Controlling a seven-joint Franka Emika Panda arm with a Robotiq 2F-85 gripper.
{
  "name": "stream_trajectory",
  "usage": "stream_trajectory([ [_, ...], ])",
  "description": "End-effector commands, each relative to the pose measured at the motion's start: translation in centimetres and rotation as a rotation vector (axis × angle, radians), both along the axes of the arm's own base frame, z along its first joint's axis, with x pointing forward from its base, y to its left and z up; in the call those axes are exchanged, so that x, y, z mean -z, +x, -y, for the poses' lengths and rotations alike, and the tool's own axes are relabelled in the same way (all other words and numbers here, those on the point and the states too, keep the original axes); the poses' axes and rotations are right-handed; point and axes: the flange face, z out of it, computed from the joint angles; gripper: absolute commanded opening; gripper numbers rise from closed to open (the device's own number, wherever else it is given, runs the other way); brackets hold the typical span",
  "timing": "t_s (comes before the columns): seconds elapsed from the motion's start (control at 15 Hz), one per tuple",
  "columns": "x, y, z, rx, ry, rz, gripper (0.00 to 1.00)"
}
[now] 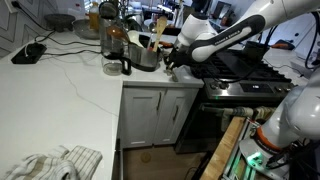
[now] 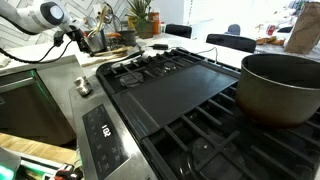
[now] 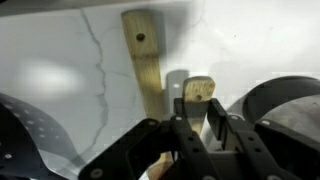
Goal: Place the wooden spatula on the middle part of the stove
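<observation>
In the wrist view my gripper [image 3: 197, 112] has its two black fingers tight on either side of the handle of a wooden spatula [image 3: 199, 90], whose rounded end sticks out past the fingertips. A second, longer wooden handle [image 3: 143, 55] with a hole stands beside it, outside the jaws. In an exterior view the gripper [image 1: 170, 57] is at a metal utensil pot [image 1: 146, 56] on the white counter, next to the stove [image 1: 245, 72]. In an exterior view the stove's flat black middle plate [image 2: 170, 90] is bare, and the gripper [image 2: 76, 36] is far off at the back.
A large dark pot [image 2: 282, 85] sits on the stove's grates. A dark jug [image 1: 114, 55] and jars stand on the counter [image 1: 60, 85] by the utensil pot. A black power box [image 1: 28, 54] and a cloth [image 1: 55, 163] lie further along. Plants [image 2: 135, 20] stand behind the stove.
</observation>
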Motion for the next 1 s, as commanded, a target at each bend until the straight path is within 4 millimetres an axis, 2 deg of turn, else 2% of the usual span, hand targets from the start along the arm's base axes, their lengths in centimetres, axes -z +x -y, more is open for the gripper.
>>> stream_trajectory([
  [0.0, -1.2, -1.1, 0.9, 0.014, -0.036, 0.020, 0.07],
  [0.53, -3.0, -2.7, 1.8, 0.027, -0.075, 0.035, 0.07],
  [0.93, -3.9, -4.9, 2.3, 0.038, -0.098, 0.024, 0.07],
])
